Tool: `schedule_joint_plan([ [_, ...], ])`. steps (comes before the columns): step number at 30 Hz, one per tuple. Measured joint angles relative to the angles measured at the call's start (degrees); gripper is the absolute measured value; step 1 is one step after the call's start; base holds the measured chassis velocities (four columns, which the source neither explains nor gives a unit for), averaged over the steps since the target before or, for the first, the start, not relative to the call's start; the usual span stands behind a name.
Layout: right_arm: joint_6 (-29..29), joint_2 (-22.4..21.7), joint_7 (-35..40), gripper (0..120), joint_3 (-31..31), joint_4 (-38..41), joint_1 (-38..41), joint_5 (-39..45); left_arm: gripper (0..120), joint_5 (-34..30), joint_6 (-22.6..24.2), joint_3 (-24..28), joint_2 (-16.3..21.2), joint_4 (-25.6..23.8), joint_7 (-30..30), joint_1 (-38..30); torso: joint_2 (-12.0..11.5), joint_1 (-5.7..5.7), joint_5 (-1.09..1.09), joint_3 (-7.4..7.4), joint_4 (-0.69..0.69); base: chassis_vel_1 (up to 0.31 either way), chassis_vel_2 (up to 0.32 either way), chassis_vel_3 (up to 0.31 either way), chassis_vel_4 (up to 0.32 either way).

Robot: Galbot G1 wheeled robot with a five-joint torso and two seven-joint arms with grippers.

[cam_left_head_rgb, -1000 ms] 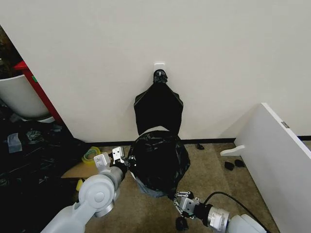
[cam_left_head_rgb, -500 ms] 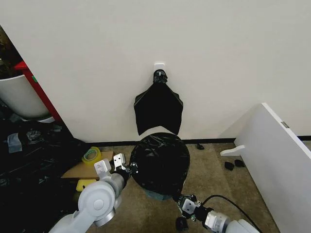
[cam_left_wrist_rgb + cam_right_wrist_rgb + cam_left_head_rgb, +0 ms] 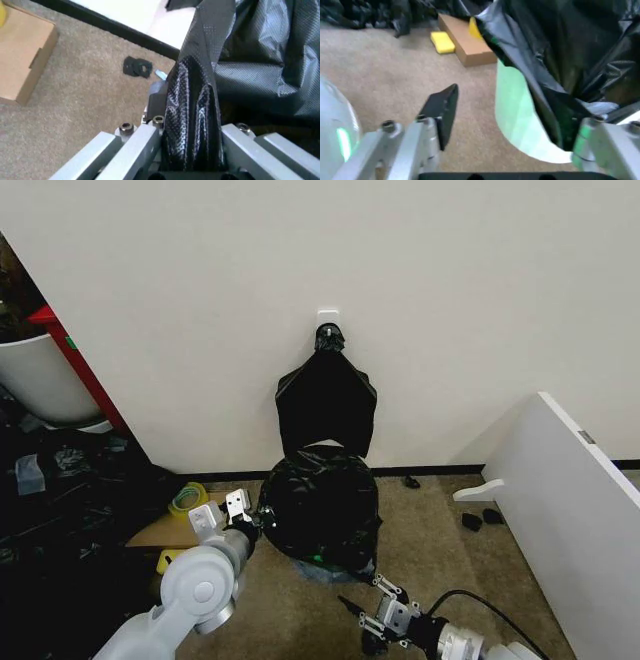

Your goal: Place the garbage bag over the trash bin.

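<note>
Nearest the robot, right gripper [image 3: 383, 612] sits low over the carpet [image 3: 440, 550] just in front of the trash bin [image 3: 318, 568], fingers spread apart with nothing between them; in the right wrist view one dark finger pad [image 3: 441, 108] hangs clear over carpet while the bin's pale green wall [image 3: 520, 123] and the bag's lower edge lie toward the other finger. Left gripper [image 3: 250, 518] is at the bin's left side, clamped on a fold of the garbage bag [image 3: 320, 505]; the left wrist view shows that glossy black fold [image 3: 192, 116] pinched between the metal fingers. Bag is draped over the bin's top and down most of its sides, only a strip of bin wall visible at the bottom front. Left of the bin: flat cardboard box [image 3: 178, 529], yellow sponge [image 3: 172, 559]. Behind the bin, on the white wall [image 3: 450, 300], hangs a black fan-shaped bundle [image 3: 325, 402].
</note>
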Motion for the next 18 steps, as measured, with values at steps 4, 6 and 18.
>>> schedule_joint_plan([
  [4, 3.57, 0.71, -1.61, 76, 0.09, -0.28, -0.78, 2.06, 1, -0.45, -0.69, -0.27, 0.27, 0.69, -0.61, -0.42, 0.00, 0.00, 0.00, 0.00, -0.01, 0.000, 0.000, 0.000, 0.000],
  [6, 4.79, 0.93, -2.76, 81, 0.31, -0.35, -0.80, 3.39, 1, -0.45, -0.88, -0.30, 0.27, 0.84, -0.65, -0.38, 0.00, 0.00, 0.00, 0.00, -0.01, 0.000, 0.000, 0.000, 0.000],
  [18, 11.78, 1.35, -10.91, 100, 1.70, -1.72, 0.07, 14.78, 1, 0.24, -2.16, -0.08, 0.12, 3.40, -1.71, -2.73, 0.00, 0.00, 0.00, 0.01, -0.01, 0.000, 0.000, 0.000, 0.000],
])
